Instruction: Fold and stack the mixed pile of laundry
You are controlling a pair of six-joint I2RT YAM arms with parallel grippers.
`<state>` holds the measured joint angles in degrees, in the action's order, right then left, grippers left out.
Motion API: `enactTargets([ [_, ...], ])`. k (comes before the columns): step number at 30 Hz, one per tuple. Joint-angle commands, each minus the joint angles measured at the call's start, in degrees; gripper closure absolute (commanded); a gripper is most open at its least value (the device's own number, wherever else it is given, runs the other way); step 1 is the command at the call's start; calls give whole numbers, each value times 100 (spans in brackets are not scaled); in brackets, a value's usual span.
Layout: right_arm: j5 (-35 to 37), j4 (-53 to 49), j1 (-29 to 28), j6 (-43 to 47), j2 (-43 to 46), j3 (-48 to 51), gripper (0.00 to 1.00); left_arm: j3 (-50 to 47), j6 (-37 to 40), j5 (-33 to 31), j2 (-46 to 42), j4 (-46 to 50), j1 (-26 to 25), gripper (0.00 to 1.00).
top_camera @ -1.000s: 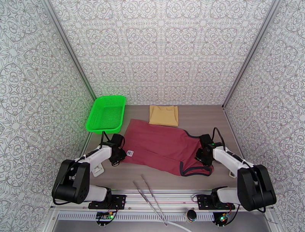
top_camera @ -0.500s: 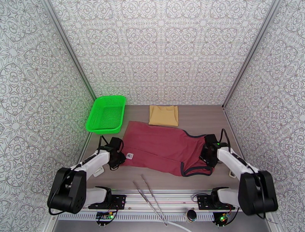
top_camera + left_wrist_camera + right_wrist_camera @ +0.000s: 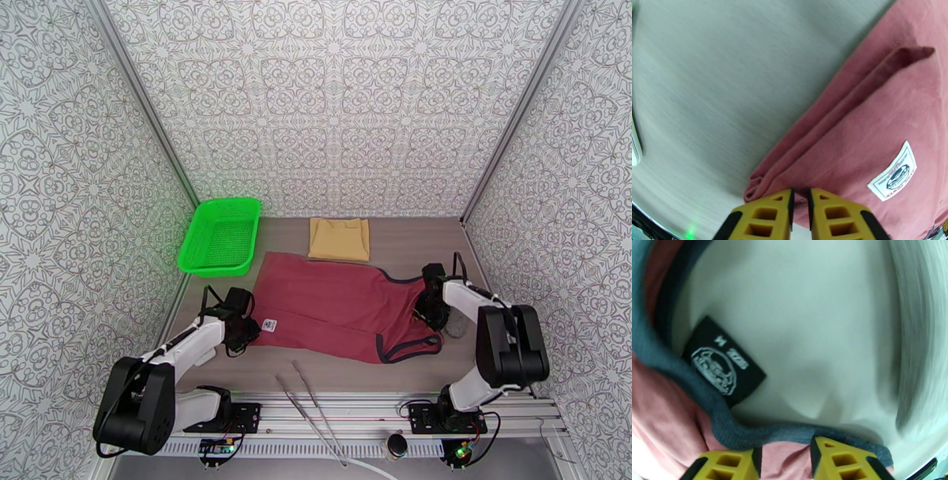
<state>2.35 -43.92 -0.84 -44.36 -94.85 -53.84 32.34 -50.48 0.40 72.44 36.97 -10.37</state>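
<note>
Left arm reaching forward, low. Left gripper (image 3: 800, 195) fingers almost together, pinching maroon tank top (image 3: 869, 118) edge. Right arm elbow raised, forearm angled inward. Right gripper (image 3: 786, 449) open at trim.

The top camera sits high and behind the robot, looking down and forward over the whole table (image 3: 426, 237), far enough back to take in three patterned walls (image 3: 332, 103). The left wrist camera looks out past the left gripper (image 3: 800, 197), very close to the surface, onto a corner of the tank top (image 3: 877, 130) and its white label (image 3: 892, 171). The top view shares that corner and label at the garment's left end. The right wrist camera looks past the right gripper (image 3: 784, 455), closer still and partly blurred, onto navy trim (image 3: 750, 431) and a black tag (image 3: 725, 366). This patch lies at the garment's right end in the top view.
</note>
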Motion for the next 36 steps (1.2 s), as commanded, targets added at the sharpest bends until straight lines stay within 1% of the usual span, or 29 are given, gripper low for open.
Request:
enactTargets([
  [1, 151, 253, 203, 235, -310, -233, 60, -352, -298, 248, 12, 409, -176, 79],
  [6, 301, 152, 552, 318, -159, -269, 58, -414, -528, 220, -101, 437, -407, 78],
  [13, 387, 122, 699, 375, 327, 172, 56, -465, -708, 162, -186, 484, -650, 77],
  [18, 484, 11, 742, 528, 560, 241, 55, -358, -763, 85, -386, 697, -788, 67],
  [21, 466, -99, 750, 681, 722, 90, 55, -257, -787, -14, -588, 946, -851, 60],
  [26, 141, -458, 737, 1477, 1109, -348, 57, 12, -702, -436, -976, 1532, -853, 51],
  [28, 50, -657, 698, 1665, 1333, -421, 58, 187, -621, -600, -1051, 1724, -836, 47],
  [31, -224, -936, 387, 1611, 1715, -334, 64, 461, -491, -738, -1014, 1886, -822, 43],
  [34, -344, -873, -372, 1134, 2069, 85, 67, 684, -376, -758, -889, 1919, -852, 43],
  [36, -448, -625, -912, 709, 2193, 479, 72, 751, -340, -712, -812, 1862, -887, 45],
])
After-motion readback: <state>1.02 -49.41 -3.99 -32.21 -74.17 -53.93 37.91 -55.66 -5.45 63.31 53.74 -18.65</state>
